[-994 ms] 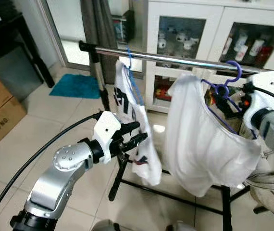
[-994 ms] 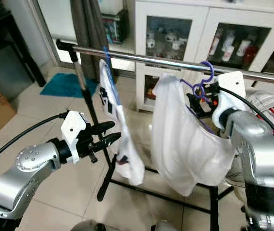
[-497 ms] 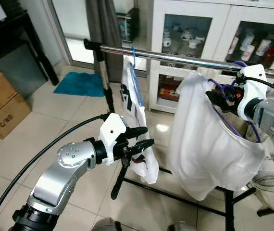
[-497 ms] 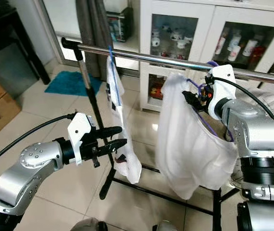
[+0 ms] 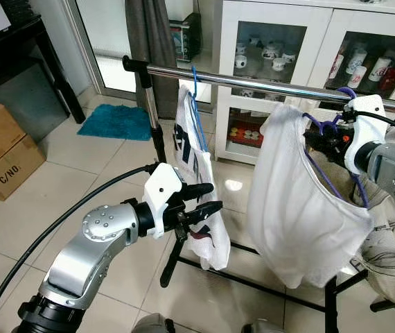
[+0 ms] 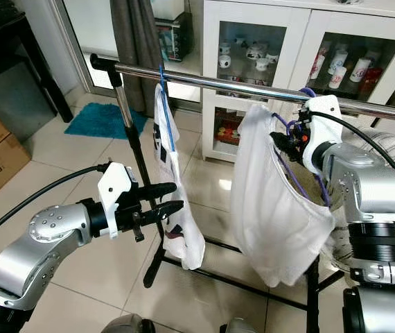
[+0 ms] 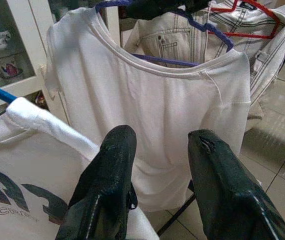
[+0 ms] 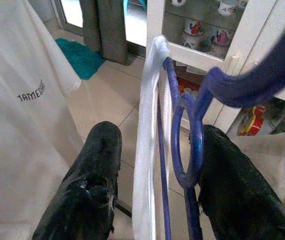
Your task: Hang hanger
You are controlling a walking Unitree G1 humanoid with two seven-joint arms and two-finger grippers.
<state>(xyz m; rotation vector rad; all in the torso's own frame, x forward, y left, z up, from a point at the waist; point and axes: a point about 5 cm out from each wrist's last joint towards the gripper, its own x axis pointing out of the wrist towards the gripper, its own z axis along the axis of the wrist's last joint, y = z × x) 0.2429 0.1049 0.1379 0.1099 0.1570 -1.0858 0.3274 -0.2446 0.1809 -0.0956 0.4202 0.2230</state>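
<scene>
Purple hanger [image 5: 326,128] now lifted to rail [image 5: 267,84] — right gripper [image 8: 155,197] open around it; left gripper [image 5: 206,198] parted.

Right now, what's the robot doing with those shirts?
The robot is hanging up laundry. Its right hand is open around a purple hanger with a white T-shirt on it, hanging on the silver rail. Its left hand is open, reaching toward a printed white shirt that already hangs from a blue hanger on the same rail.
</scene>
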